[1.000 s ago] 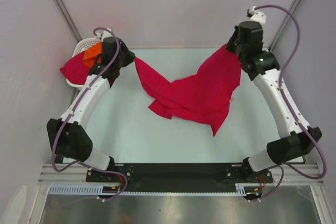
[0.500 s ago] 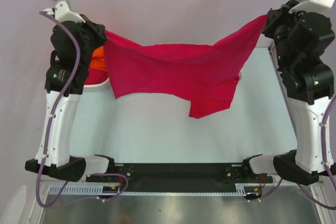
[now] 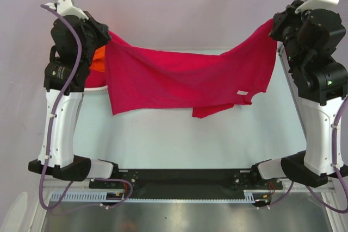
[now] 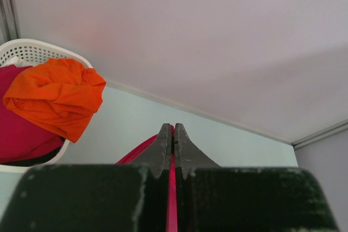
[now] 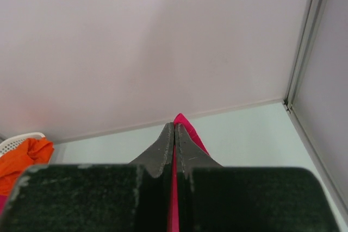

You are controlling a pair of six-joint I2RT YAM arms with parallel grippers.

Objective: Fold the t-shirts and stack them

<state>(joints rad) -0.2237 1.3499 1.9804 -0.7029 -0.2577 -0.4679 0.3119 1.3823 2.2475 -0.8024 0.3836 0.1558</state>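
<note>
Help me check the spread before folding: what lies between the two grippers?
One crimson shirt, pinched at each end by the left gripper and the right gripper, hangs stretched between them, sagging in the middle. The top view shows it.

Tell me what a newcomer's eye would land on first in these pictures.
A large crimson-pink fabric t-shirt hangs stretched like a banner over the pale table, held up between the two arms. The left gripper and right gripper are each clamped shut on an upper corner of it. At the far left, a crumpled bright orange t-shirt lies atop another crimson-pink shirt in a white slotted plastic basket.
</note>
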